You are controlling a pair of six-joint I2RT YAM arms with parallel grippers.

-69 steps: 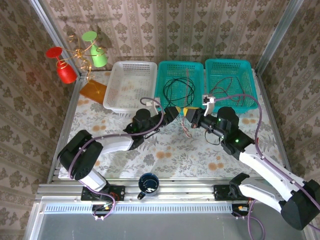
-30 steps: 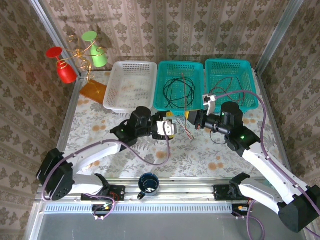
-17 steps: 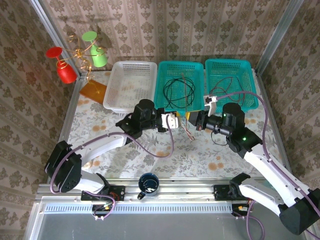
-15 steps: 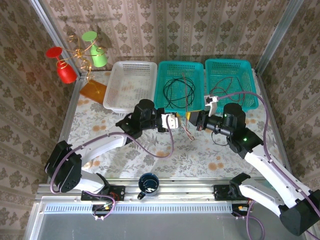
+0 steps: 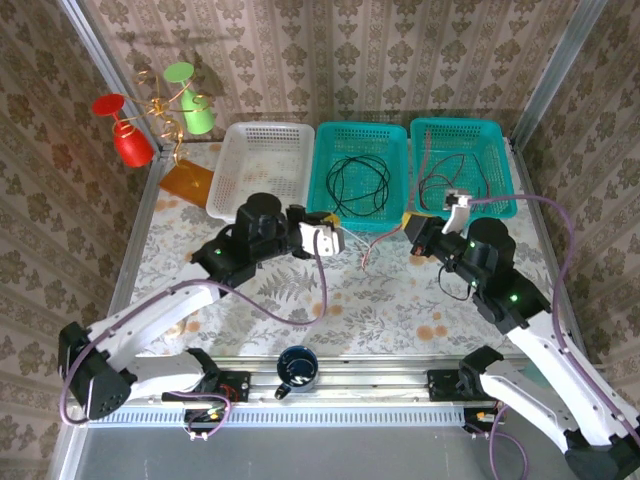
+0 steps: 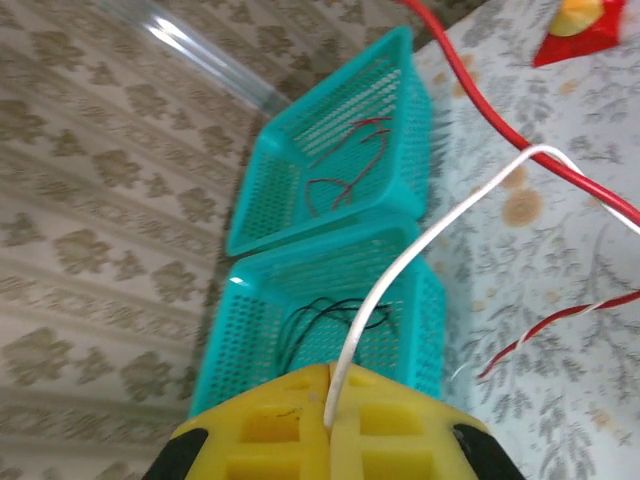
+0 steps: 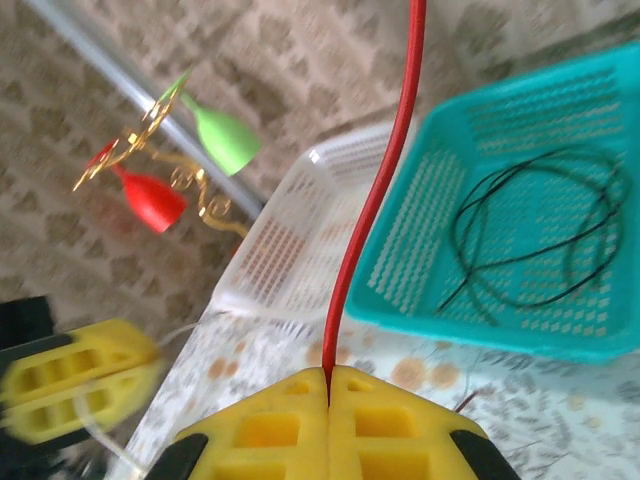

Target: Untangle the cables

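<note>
left gripper [image 6: 330, 405] nips white cable [image 6: 421, 236]; right gripper [image 7: 328, 385] (likewise) red cable [image 7: 374, 200].

Pads of the left hand [image 6: 330, 385] and right hand [image 7: 329, 378] are yellow; the cable [image 6: 430, 237] at the left pads is white, the cable [image 7: 377, 200] at the right pads is red. Top view: desk [image 5: 400, 300] pale with an orange-and-green floral print. At 12 o'clock, one white basket [image 5: 262, 170] and two teal baskets [image 5: 322, 160] holding black and dark red cables [image 5: 345, 185]; at 11 o'clock, a red cup [image 5: 125, 135] and a green cup [image 5: 192, 105]; walls [image 5: 350, 60] beige damask.
</note>
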